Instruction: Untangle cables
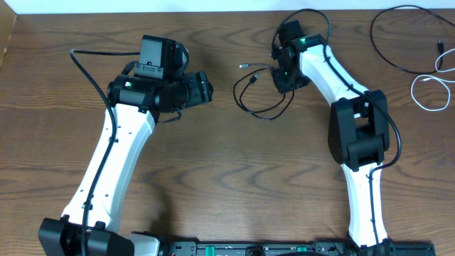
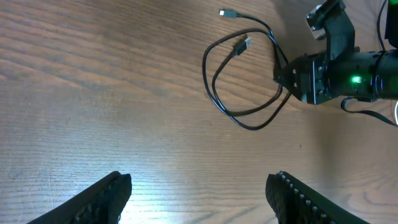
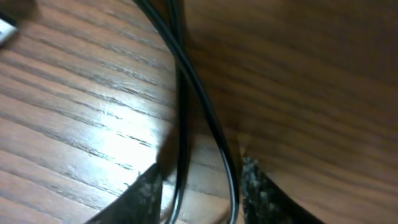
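Right claw [image 1: 283, 77]: it sits at the right edge of the looped black cable [image 1: 266, 117], touching it. In the right wrist view, two strands of the black cable [image 3: 181, 118] run up through the gap of the right claw [image 3: 202, 186]. One strand lies near each finger, with a strip of bare wood between them. The jaws are a little apart and straddle the strands. We cannot tell whether the pads press on either one.

The rest of the loop spreads over the table [image 1: 213, 163], away from this claw and toward the left claw [image 1: 206, 87]. Its two plug ends [image 2: 226, 12] lie free near the top of the loop.

In its own view the left claw [image 2: 199, 199] is spread wide and holds nothing. The black cable [image 2: 249, 127] lies well ahead of it, apart.

A white cable [image 1: 414, 91] and a second black cable [image 1: 375, 39] lie well off on the far side of the right claw, clear of both claws.
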You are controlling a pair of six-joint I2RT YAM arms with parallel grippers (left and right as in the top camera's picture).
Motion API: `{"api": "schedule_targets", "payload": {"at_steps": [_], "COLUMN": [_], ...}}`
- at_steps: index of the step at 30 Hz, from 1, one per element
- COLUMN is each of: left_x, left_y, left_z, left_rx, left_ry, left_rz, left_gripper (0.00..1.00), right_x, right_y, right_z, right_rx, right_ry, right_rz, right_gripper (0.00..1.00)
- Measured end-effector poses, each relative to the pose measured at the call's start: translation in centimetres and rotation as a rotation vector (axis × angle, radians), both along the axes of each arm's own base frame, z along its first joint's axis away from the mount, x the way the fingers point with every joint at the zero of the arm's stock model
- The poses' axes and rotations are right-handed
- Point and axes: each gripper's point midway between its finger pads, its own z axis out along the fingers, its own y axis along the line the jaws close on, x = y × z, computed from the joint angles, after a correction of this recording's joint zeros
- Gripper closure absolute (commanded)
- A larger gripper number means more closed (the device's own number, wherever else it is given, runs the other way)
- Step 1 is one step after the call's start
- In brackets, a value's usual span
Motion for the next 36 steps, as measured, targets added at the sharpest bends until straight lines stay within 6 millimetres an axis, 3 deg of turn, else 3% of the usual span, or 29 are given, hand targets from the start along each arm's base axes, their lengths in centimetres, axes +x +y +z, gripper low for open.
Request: {"api": "schedule_targets", "payload": {"at_steps": [1, 4, 11, 15, 17, 18, 19, 20, 23, 26, 28, 33, 36], "left_x": [0.0, 0.0, 0.0, 0.0, 0.0, 0.0, 0.0, 0.0, 0.0, 0.0, 0.0, 0.0, 0.0], "left_y": [0.0, 0.0, 0.0, 0.0, 0.0, 0.0, 0.0, 0.0, 0.0, 0.0, 0.0, 0.0, 0.0], "left_z": [0.0, 0.0, 0.0, 0.0, 0.0, 0.0, 0.0, 0.0, 0.0, 0.0, 0.0, 0.0, 0.0], "left_rx": [0.0, 0.0, 0.0, 0.0, 0.0, 0.0, 0.0, 0.001, 0.002, 0.002, 0.002, 0.002, 0.002], "left_ry": [0.0, 0.0, 0.0, 0.0, 0.0, 0.0, 0.0, -0.001, 0.0, 0.0, 0.0, -0.001, -0.001], "left_rz": [0.0, 0.0, 0.0, 0.0, 0.0, 0.0, 0.0, 0.0, 0.001, 0.001, 0.001, 0.001, 0.001], "left_gripper": [0.26, 0.26, 0.26, 0.26, 0.26, 0.26, 0.26, 0.26, 0.26, 0.26, 0.26, 0.26, 0.26], "right_x": [-0.2, -1.1, -2.1, -2.4, -2.1, -1.6, -1.5, -1.2, -1.6, -2.6, -3.2, -3.6, -3.6], "right_y": [-0.1, -0.9, -1.7, -1.1, -1.2, -1.7, -1.8, -2.9, -5.6, -8.1, -8.5, -7.9, -8.5], "right_z": [0.0, -0.1, -0.1, 0.9, 3.9, 7.0, 8.2, 12.3, 19.5, 24.1, 24.9, 24.0, 24.9], "right_rx": [-0.004, -0.034, -0.062, 0.032, 0.147, 0.228, 0.261, 0.353, 0.493, 0.565, 0.585, 0.612, 0.678], "right_ry": [0.008, 0.048, 0.085, 0.112, 0.1, 0.063, 0.051, -0.006, -0.12, -0.197, -0.196, -0.15, -0.16], "right_rz": [-0.014, -0.088, -0.221, -0.247, -0.275, -0.291, -0.295, -0.308, -0.326, -0.34, -0.34, -0.308, -0.292], "right_gripper": [0.71, 0.99, 0.99, 0.99, 0.99, 0.99, 0.99, 0.99, 0.99, 0.99, 0.99, 0.99, 0.99]}}
